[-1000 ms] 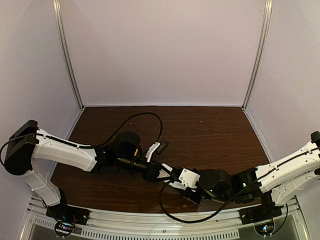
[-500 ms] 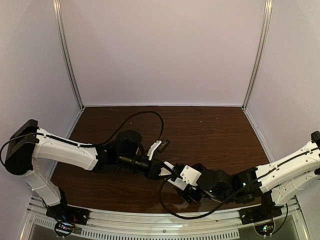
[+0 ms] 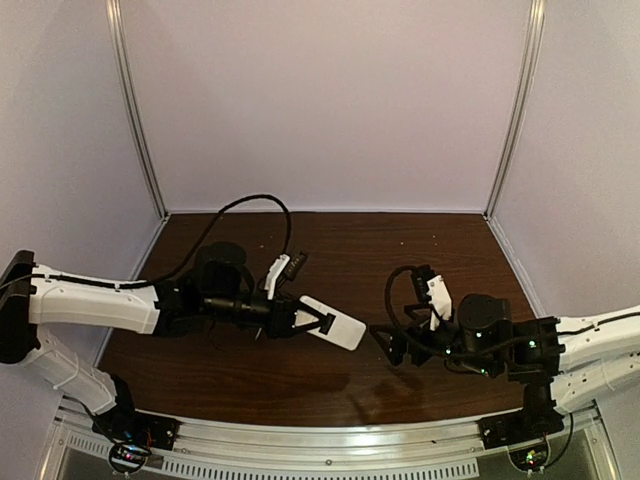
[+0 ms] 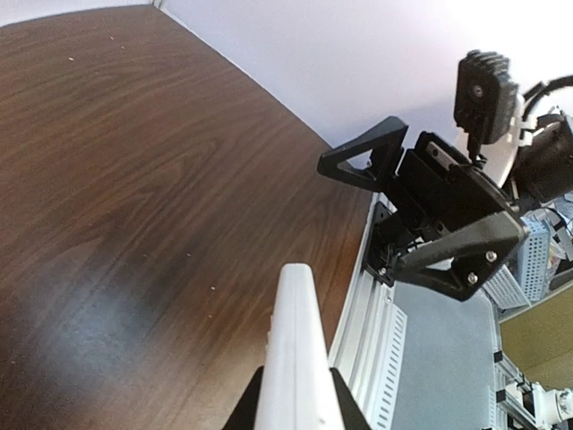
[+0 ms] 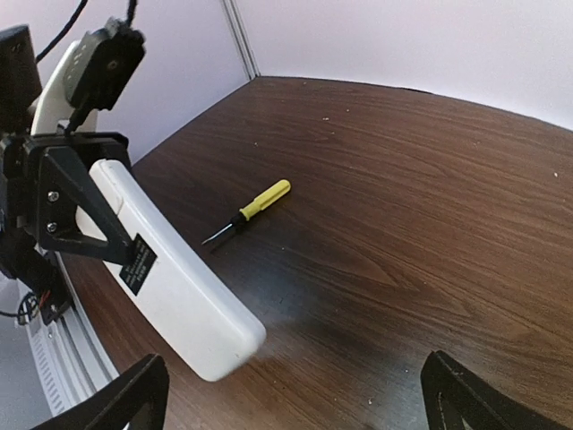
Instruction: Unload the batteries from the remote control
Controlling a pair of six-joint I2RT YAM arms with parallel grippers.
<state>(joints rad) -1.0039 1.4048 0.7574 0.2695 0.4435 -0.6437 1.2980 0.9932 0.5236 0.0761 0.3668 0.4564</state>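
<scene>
Left hand is clamped on the remote control, lifted over the desk near the middle. Right hand just pulled away to the right, fingers spread, holding nothing. No batteries in sight, so I'd guess they're still inside.

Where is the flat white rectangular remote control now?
The remote control is centre-left in the top view, clamped in the left gripper above the table, pointing toward the open right gripper.

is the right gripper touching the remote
Apart. The top view shows a clear gap between the remote and the open right gripper.
</scene>
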